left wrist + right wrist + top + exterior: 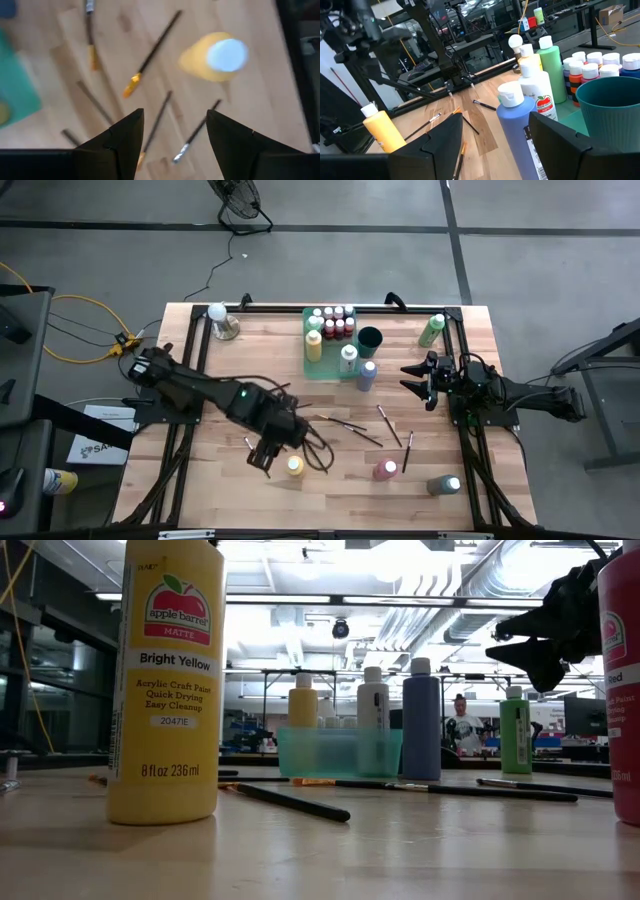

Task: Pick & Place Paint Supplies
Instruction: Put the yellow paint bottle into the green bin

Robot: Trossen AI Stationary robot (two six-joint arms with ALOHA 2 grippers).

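High view: green tray holds a cluster of bottles; still loose are brushes, yellow bottle, pink, grey. Left gripper, jaws apart and empty, hangs above the brushes. Right gripper, also apart, waits beside the tray.

We see the left arm stretched from the frame's left edge toward lower centre, its left gripper angled downward with fingers spread apart. The right arm reaches in from the right edge, its right gripper parted too, facing left at mid-right.
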